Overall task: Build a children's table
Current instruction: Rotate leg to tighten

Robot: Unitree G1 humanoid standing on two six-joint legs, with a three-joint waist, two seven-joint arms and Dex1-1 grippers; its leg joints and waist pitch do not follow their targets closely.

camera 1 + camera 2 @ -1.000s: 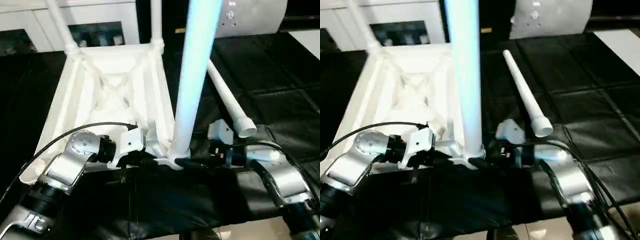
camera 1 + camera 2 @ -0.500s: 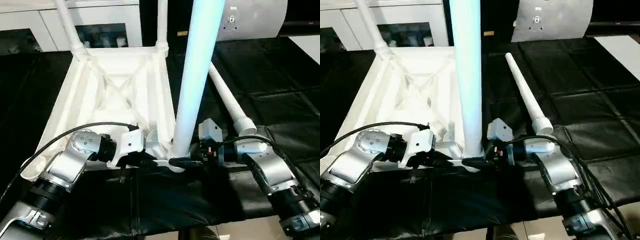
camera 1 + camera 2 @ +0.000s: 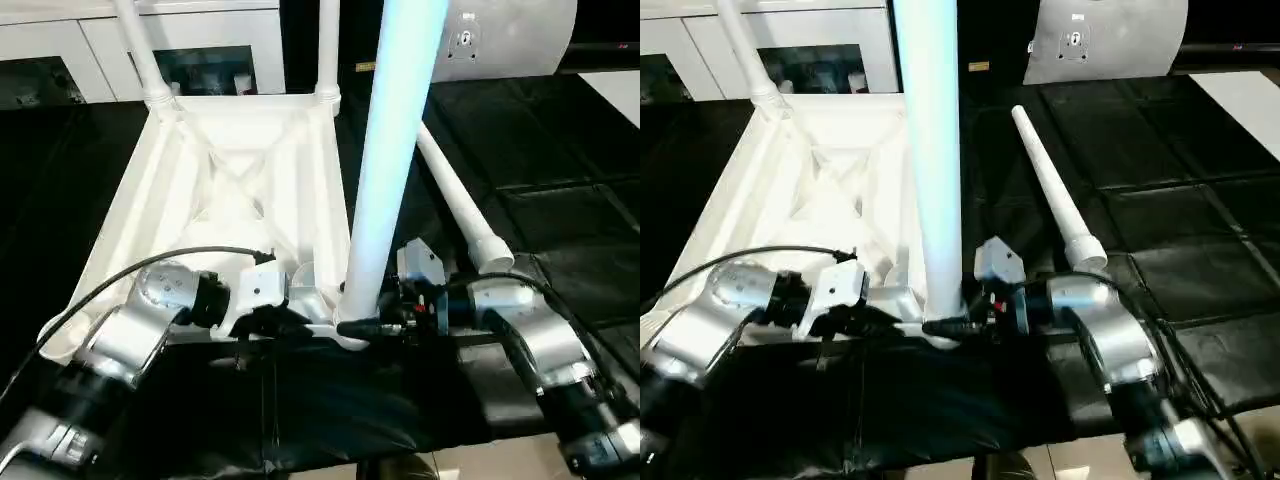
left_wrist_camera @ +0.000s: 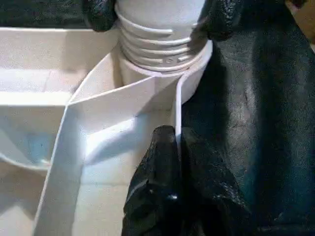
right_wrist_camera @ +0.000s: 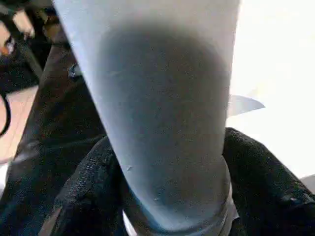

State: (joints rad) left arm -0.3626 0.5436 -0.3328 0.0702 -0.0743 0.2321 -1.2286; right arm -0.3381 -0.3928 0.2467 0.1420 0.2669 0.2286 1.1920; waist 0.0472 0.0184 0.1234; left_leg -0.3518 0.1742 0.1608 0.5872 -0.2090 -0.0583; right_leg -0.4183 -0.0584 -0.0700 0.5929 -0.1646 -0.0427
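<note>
The children's table (image 3: 235, 190) lies upside down on a black-covered counter (image 3: 560, 200), underside ribs up, so the corner sockets face up and legs can go in from above. Two legs already stand in the far corners, the far-left leg (image 3: 140, 55) and the far-right leg (image 3: 328, 50), both cut off by the top edge. The near-right leg (image 3: 390, 170) stands upright in the near-right corner socket (image 3: 345, 325); its top is also cut off. The right tool (image 3: 372, 326) is closed around the base of this leg, black fingers (image 5: 83, 201) wrapped on both sides in the right wrist view, likely to turn or press it home. The left wrist view shows ridged rings at the leg's base (image 4: 160, 42) above the socket, so it looks not fully seated, though how far in is hard to tell. The left tool (image 4: 170, 196) is clamped shut on the thin rim wall (image 4: 174, 105) just beside that socket, probably bracing the top so it doesn't shift while the leg goes in. A fourth, loose leg (image 3: 1055, 195) lies flat on the counter to the right of the table, its near end right beside the right tool, waiting for the near-left corner, which is hidden behind the left forearm (image 3: 130, 335). White cabinets (image 3: 70, 55) sit far behind.
</note>
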